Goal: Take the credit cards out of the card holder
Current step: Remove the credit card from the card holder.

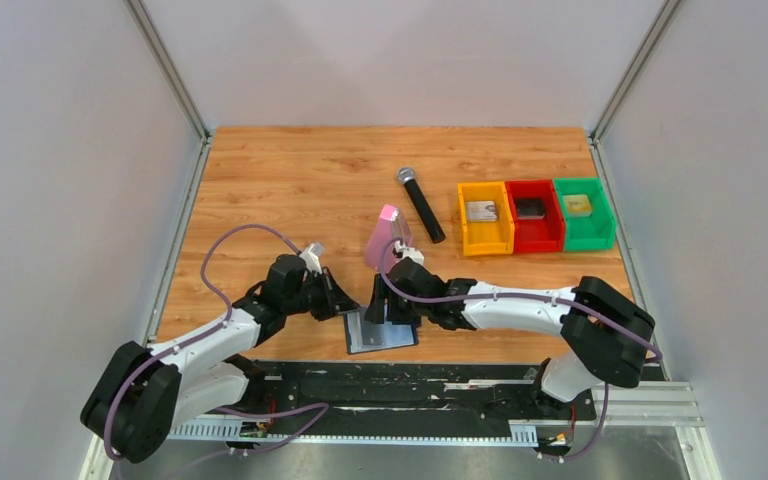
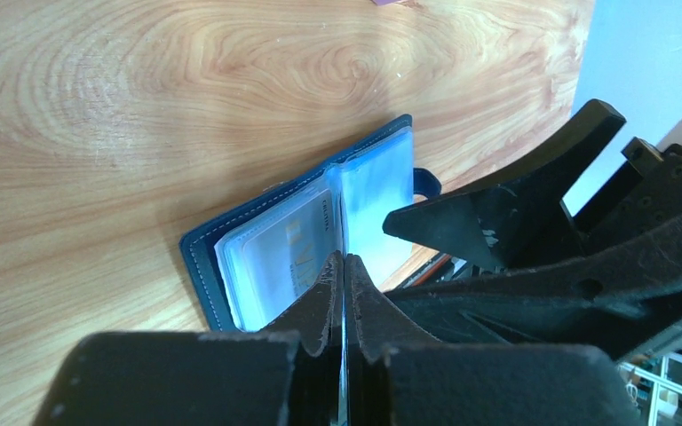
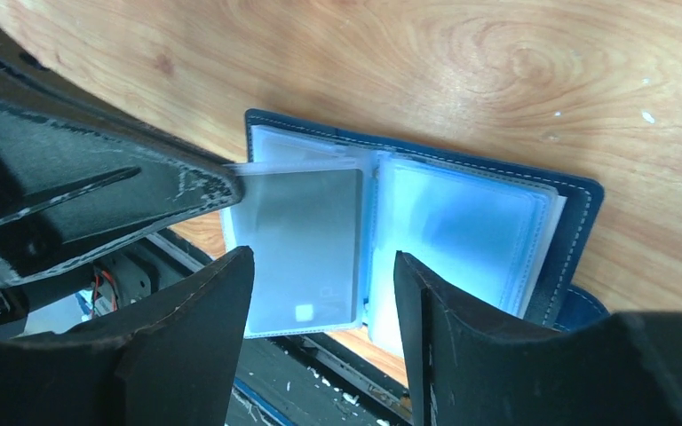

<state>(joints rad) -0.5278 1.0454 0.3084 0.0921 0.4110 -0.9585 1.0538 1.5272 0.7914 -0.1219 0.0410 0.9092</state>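
The navy card holder (image 1: 380,335) lies open at the table's near edge, with its pale blue sleeves fanned out (image 3: 462,222). One sleeve stands up from the spine, and my left gripper (image 2: 344,259) is shut on its thin edge. That sleeve holds a grey credit card (image 3: 306,240). Another card with lettering shows under the flat left-hand sleeves (image 2: 289,248). My right gripper (image 3: 324,256) hangs open just above the holder, one finger on each side of the spine, holding nothing. From above, the two grippers (image 1: 345,305) (image 1: 392,310) meet over the holder.
A pink metronome (image 1: 387,238) stands just behind the right gripper, and a black microphone (image 1: 421,205) lies beyond it. Orange (image 1: 487,245), red (image 1: 535,243) and green (image 1: 585,240) bins sit at the right, each holding a small item. The black base rail (image 1: 440,385) runs below the holder.
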